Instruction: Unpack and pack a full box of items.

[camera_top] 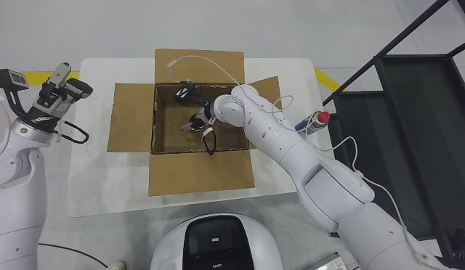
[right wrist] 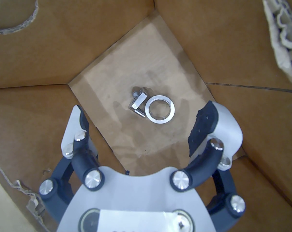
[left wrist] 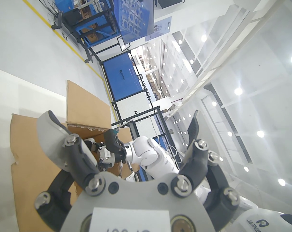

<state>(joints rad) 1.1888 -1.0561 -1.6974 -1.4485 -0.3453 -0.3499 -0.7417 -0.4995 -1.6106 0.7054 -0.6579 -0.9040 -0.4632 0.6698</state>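
R gripper (right wrist: 141,115) is down inside the cardboard box (camera_top: 132,117), spread wide, holding nothing. A shiny metal ring (right wrist: 159,109) lies on the box floor, right under it. L gripper (left wrist: 121,121) is spread wide too, empty, up by the left side of the table (camera_top: 94,186).

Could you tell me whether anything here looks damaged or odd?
Yes: on the right gripper, one black finger pad looks ragged and torn, and the cardboard box has a ripped edge showing corrugation.
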